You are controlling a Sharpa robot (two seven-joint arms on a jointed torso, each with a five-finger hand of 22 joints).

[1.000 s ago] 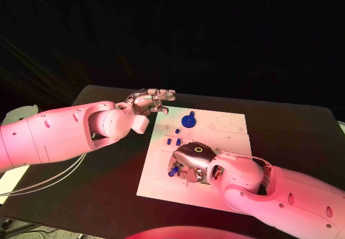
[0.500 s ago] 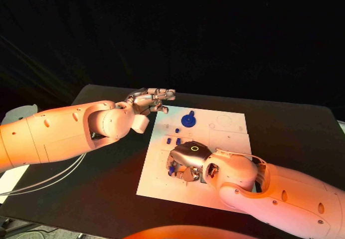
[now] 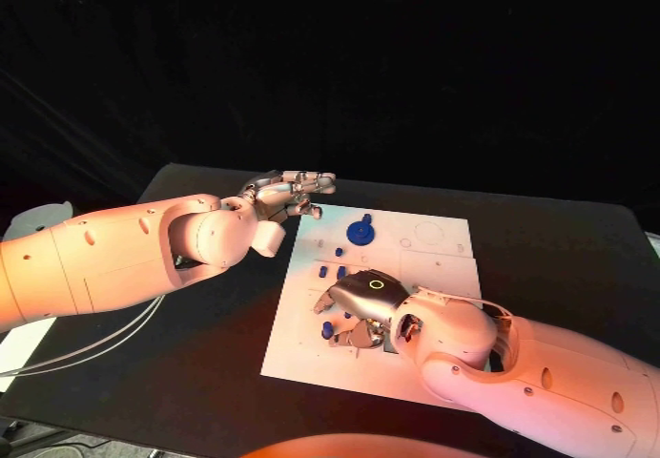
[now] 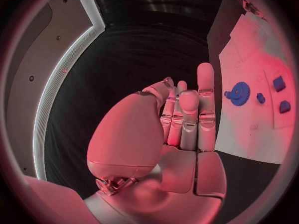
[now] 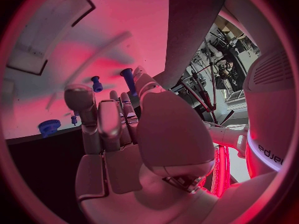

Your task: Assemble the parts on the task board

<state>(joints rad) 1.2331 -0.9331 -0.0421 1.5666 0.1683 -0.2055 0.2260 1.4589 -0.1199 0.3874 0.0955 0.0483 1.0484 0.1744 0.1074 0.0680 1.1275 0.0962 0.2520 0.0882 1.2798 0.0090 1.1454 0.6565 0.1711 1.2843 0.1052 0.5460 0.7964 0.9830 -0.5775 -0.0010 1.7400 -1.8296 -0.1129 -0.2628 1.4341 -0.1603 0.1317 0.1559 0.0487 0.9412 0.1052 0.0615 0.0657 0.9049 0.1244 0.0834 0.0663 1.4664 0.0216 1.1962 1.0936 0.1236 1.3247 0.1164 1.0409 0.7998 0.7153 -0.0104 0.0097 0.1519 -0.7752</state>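
Task board [image 3: 441, 250]: white plate, table centre. Blue peg [image 3: 327, 330]: lies on board's near-left part, just left of right hand [image 3: 360, 303], the nearer hand; its grasp cannot be told. Left hand [image 3: 286, 195]: far-left corner, fingers apart, holding nothing.

Besides the task stuff there's the black matte table [image 3: 206, 363] everything sits on, and a couple of thin pale cables [image 3: 96, 345] looping over its left side toward a white flat piece [image 3: 19, 348] at the table's left edge.
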